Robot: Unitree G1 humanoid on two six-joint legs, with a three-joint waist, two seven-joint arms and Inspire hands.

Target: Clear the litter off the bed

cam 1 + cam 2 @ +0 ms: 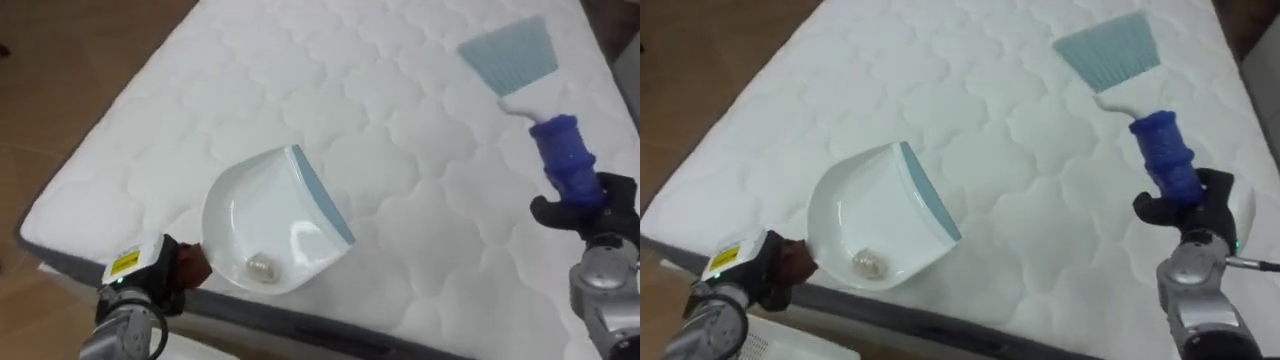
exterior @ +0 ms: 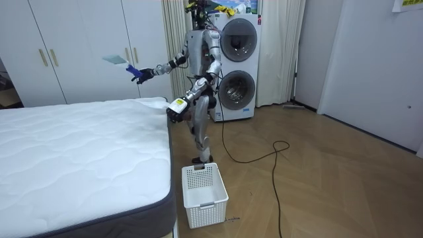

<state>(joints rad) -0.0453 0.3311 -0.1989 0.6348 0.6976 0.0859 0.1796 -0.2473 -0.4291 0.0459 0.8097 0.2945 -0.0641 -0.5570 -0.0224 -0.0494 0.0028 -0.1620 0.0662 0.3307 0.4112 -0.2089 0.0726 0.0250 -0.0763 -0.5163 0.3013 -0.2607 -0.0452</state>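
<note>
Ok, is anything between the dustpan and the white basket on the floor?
Nothing visible. The left hand holds the dustpan at the corner of the bed; in the room view the basket stands open on the floor by that corner, with only air between. The brush is up in the right hand, off to the side.

Open mattress [image 1: 400, 200] stretches beyond the dustpan [image 1: 270, 225]; a white basket [image 2: 205, 192] stands just beside its edge.
</note>
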